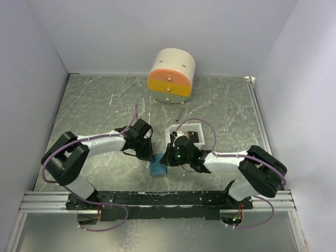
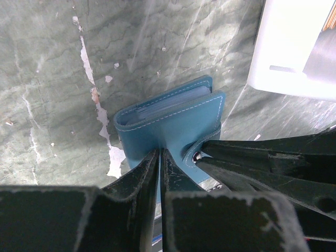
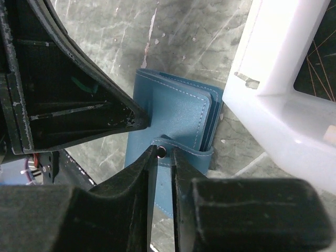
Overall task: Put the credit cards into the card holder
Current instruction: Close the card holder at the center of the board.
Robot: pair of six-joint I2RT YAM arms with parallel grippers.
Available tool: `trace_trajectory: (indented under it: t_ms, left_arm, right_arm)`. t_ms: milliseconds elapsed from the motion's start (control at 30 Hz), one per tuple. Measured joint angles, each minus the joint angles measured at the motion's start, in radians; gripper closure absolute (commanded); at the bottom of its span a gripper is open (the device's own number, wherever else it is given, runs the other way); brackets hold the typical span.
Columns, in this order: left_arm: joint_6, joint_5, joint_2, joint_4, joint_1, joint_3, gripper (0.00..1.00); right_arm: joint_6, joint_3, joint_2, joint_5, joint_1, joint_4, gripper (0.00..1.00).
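Grey-green marbled bench [image 1: 105,105], white walls around. Item: light-blue stitched folding card holder [image 2: 173,118], folded, on the bench just beside a white plastic tray [image 3: 273,105]. Left fingers [image 2: 139,178] press on its cover by the left edge. Right fingers [image 3: 139,181] are closing on its snap tab. Handling: left anchors the cover, right is about to grip the tab.

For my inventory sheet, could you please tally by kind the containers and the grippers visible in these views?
Blue card holder: 1
White tray: 1
Round drawer box: 1
Grippers: 2, the left gripper and the right gripper
Total: 5
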Motion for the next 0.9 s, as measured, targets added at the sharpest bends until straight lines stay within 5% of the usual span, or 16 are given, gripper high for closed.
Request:
trace_trajectory:
  t_ms: [900]
  left_arm:
    - [0.0, 0.0, 0.0, 0.0, 0.0, 0.0, 0.83]
  right_arm:
    - [-0.074, 0.131, 0.034, 0.151, 0.085, -0.202, 0.97]
